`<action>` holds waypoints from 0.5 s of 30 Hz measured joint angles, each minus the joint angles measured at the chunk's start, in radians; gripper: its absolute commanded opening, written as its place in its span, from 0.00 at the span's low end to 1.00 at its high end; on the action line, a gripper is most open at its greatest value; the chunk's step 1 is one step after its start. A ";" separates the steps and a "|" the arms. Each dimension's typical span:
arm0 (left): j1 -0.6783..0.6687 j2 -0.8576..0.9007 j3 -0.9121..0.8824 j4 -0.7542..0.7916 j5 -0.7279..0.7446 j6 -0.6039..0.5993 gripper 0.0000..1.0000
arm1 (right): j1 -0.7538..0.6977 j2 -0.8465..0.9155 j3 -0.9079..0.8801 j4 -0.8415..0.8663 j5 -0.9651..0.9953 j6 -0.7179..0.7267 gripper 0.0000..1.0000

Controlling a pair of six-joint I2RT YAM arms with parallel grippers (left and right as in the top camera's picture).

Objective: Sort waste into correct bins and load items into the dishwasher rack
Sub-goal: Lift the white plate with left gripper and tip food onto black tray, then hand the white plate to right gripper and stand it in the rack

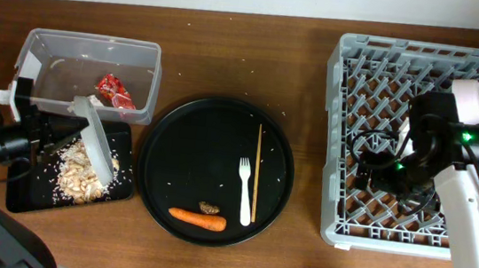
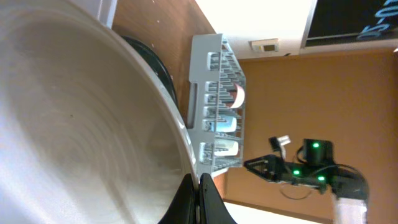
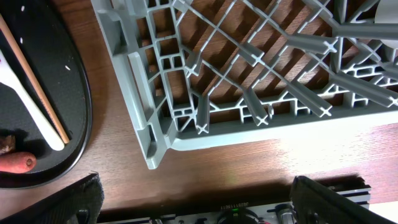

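Observation:
My left gripper is shut on the rim of the white plate, which stands tilted on edge over the shallow black tray. The plate fills the left wrist view, with the fingertips pinching its rim. Rice-like scraps lie in that tray. The red wrapper lies in the clear tub. The fork, chopstick, carrot and brown lump lie on the round black tray. My right gripper hangs open and empty over the grey rack, its jaws wide apart. The pink bowl stands in the rack. The tissue is out of view.
The large round black tray sits between the bins and the rack. The right wrist view shows the rack's corner, the tray's edge, the fork and the carrot's end. Crumbs dot the brown table.

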 measured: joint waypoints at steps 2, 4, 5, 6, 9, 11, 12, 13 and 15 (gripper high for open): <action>0.005 0.000 0.000 0.003 0.000 0.008 0.00 | 0.000 0.000 0.000 0.000 0.000 0.000 0.99; 0.012 0.000 0.000 -0.024 0.000 0.015 0.00 | 0.000 0.000 0.000 0.000 0.000 0.000 0.99; 0.013 0.000 0.000 -0.023 -0.002 0.015 0.00 | 0.000 0.000 0.000 0.000 0.000 0.000 0.99; 0.013 0.000 0.000 -0.024 -0.009 0.015 0.00 | 0.000 0.000 0.000 0.000 0.000 0.000 0.99; 0.013 -0.008 0.000 -0.027 -0.028 0.018 0.00 | 0.000 0.000 0.000 0.000 0.000 0.000 0.99; -0.017 -0.066 -0.001 -0.010 -0.036 0.022 0.00 | 0.000 0.000 0.000 0.000 0.000 0.000 0.99; -0.055 -0.105 -0.001 0.015 -0.046 0.023 0.00 | 0.000 0.000 0.000 -0.001 0.000 0.000 0.99; -0.116 -0.151 -0.001 0.047 -0.063 0.026 0.00 | 0.000 0.000 0.000 -0.001 0.000 0.000 0.99; -0.258 -0.220 -0.001 0.137 -0.122 -0.007 0.00 | 0.000 0.000 0.000 0.002 0.000 0.000 0.99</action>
